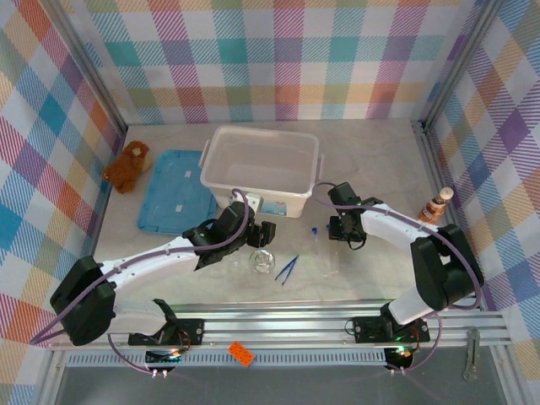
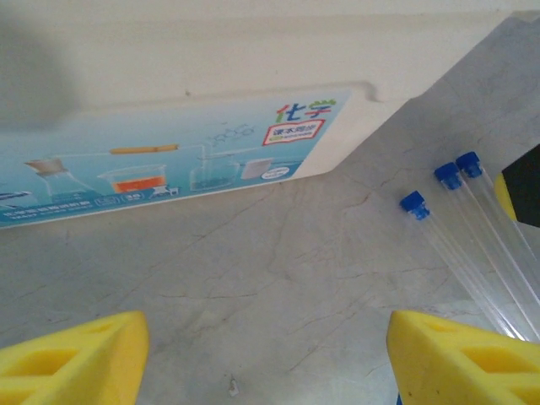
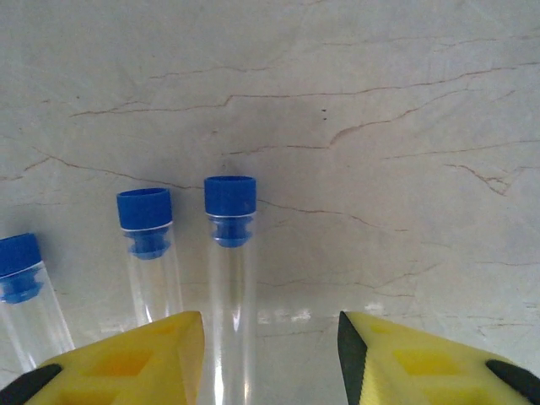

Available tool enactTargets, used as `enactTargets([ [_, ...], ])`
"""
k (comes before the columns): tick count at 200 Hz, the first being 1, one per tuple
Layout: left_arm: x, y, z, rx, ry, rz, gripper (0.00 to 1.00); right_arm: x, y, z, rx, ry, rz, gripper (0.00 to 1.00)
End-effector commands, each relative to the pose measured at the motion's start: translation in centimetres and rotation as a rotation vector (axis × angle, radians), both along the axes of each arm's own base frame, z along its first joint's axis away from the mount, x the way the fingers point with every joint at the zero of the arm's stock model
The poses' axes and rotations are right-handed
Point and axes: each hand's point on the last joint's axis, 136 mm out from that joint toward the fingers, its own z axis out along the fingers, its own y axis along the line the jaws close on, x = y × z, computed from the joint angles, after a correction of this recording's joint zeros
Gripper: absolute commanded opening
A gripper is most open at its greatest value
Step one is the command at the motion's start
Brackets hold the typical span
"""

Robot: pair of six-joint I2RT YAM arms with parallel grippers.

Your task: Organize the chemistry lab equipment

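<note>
1. Grey veined table [image 1: 371,169] carries everything.
2. White bin [image 1: 207,160] stands at the middle back. A blue tray [image 1: 179,192] lies just beside it on the left.
3. Left gripper [image 2: 268,346] is raised in front of the bin's labelled wall. Its yellow fingers [image 2: 76,359] are spread wide with only bare table between them.
4. Right gripper [image 3: 270,354] is to the right of the bin's front corner. Its jaws are apart and straddle one tube: one finger [image 3: 135,359] is right at the tube, and a clear gap remains on the other side.
5. Brown plush [image 1: 128,166] sits at the far left, beyond the tray. A brown-orange bottle [image 1: 435,207] stands at the right edge.
6. Clear petri dish [image 1: 262,261] lies near the front, just by the left gripper.
7. Blue tweezers [image 1: 287,269] lie just right of the dish.
8. Three test tubes [image 3: 229,278] with blue caps lie side by side on the table, between the two grippers.
</note>
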Motion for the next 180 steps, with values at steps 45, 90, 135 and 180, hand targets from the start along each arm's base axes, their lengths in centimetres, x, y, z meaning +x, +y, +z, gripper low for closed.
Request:
enactTargets([
  [45,0.0,-1.3,0.7,-0.039,-0.008,-0.018,0.74,0.6,0.4,-0.4,0.003,0.022,0.009,0.38],
  [90,0.0,-1.3,0.7,-0.036,-0.01,-0.018,0.74,0.7,-0.1,-1.1,-0.02,0.052,-0.01,0.37],
  [135,0.0,-1.1,0.6,-0.027,-0.01,-0.016,0.74,0.6,-1.3,-1.5,-0.069,0.078,-0.06,0.27],
  [180,0.0,-1.2,0.6,-0.023,-0.006,-0.017,0.74,0.7,-1.8,-1.9,-0.07,0.101,-0.088,0.28],
])
